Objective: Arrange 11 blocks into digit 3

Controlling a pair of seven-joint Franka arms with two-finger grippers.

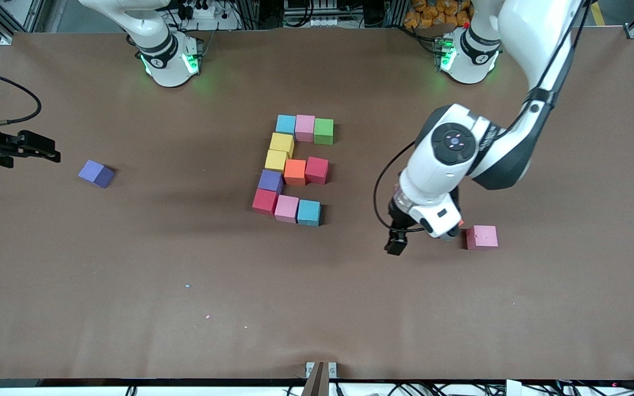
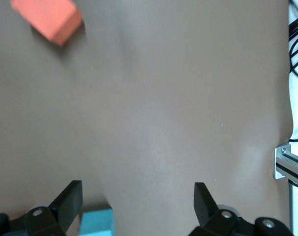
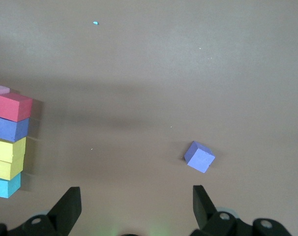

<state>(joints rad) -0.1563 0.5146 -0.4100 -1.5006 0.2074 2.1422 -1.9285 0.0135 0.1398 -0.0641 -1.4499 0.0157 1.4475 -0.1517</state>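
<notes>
Lying loose: purple block [image 1: 96, 174], pink block [image 1: 481, 237], orange block

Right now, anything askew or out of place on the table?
The digit 3 is ragged: its rows drift sideways instead of lining up. Loose blocks lie apart from it: a purple block, turned askew, toward the right arm's end, and a pink block and an orange block beside the left gripper.

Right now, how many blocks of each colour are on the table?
Light blue blocks: 2
Pink blocks: 3
Green blocks: 1
Yellow blocks: 2
Orange blocks: 2
Red blocks: 2
Purple blocks: 2
Total: 14
</notes>
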